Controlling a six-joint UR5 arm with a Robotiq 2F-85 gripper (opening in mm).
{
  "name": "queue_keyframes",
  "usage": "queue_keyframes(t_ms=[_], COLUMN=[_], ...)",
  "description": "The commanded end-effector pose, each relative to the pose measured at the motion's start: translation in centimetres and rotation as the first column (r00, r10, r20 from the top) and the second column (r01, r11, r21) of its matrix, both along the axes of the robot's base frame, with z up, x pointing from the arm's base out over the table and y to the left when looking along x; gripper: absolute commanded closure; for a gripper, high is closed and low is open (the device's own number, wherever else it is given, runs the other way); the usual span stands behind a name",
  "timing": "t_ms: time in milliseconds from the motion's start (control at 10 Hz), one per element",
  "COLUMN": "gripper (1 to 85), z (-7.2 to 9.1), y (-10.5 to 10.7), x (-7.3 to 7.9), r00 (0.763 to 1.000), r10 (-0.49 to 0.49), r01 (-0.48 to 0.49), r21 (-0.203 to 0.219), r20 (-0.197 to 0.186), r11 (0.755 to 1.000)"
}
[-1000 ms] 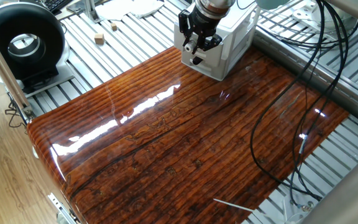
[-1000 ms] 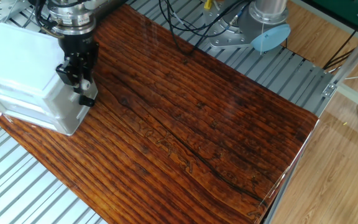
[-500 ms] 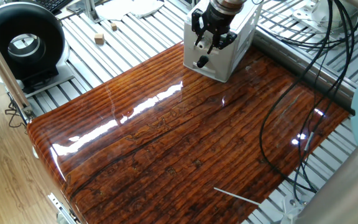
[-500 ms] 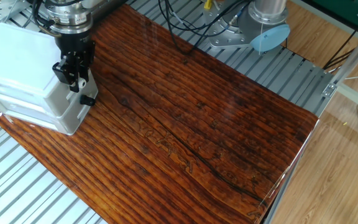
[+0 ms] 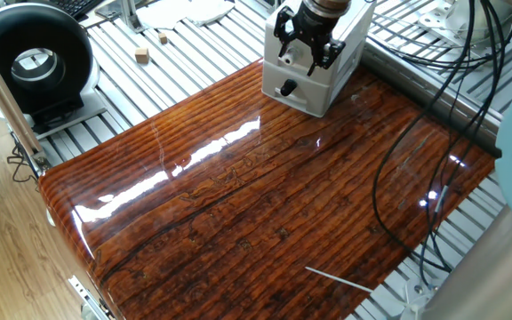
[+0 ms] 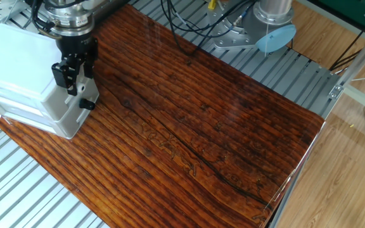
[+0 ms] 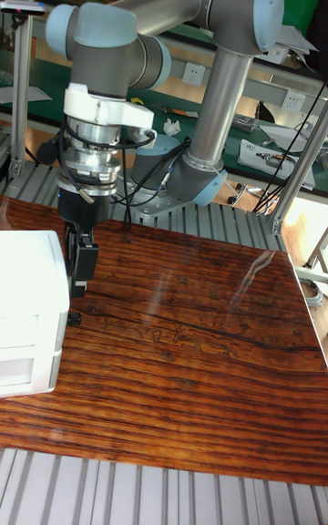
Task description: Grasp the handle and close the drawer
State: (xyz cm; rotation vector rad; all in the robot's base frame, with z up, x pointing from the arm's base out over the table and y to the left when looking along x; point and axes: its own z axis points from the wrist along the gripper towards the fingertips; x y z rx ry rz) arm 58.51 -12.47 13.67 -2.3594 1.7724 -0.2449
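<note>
A small white cabinet [image 5: 332, 67] [image 6: 18, 69] [image 7: 27, 306] stands at the far edge of the wooden board. My gripper [image 5: 304, 59] [image 6: 73, 77] [image 7: 78, 286] is pressed up to its upper drawer [image 6: 59, 85]. The fingers are open around the pale handle [image 6: 75, 75], which shows only as a white bit between them. That drawer front looks level with the lower drawer front. The lower drawer's black knob [image 5: 287, 88] [image 6: 89, 102] [image 7: 73, 316] sits free just below the fingers.
A glossy brown wooden board [image 5: 256, 204] covers the slatted metal table. A black round device [image 5: 32, 62] and a small wooden block [image 5: 141, 55] lie at the left. Black cables [image 5: 416, 178] hang at the right. A thin white stick [image 5: 338, 281] lies near the front edge.
The gripper moved in toward the cabinet with the handle between its open fingers. The upper drawer slid from sticking out to level with the cabinet front, which uncovered the black knob.
</note>
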Motion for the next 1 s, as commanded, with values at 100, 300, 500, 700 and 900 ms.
queue_keyframes(t_ms=[100,300,500,700,900], gripper=[18.3,12.7,12.7,12.7,16.0], z=[0.3,0.7,1.0,1.8,4.1], y=[2.1,3.7,5.0,6.3,7.9], x=[-0.9,-1.0,-1.1,-0.7,-0.4], r00=[0.998,0.993,0.985,0.969,0.925], r10=[-0.055,-0.092,-0.143,-0.215,-0.343], r01=[0.059,0.102,0.160,0.237,0.374], r21=[0.100,0.158,0.181,0.207,0.242], r20=[-0.044,-0.067,-0.101,-0.123,-0.161], r11=[0.993,0.982,0.970,0.949,0.895])
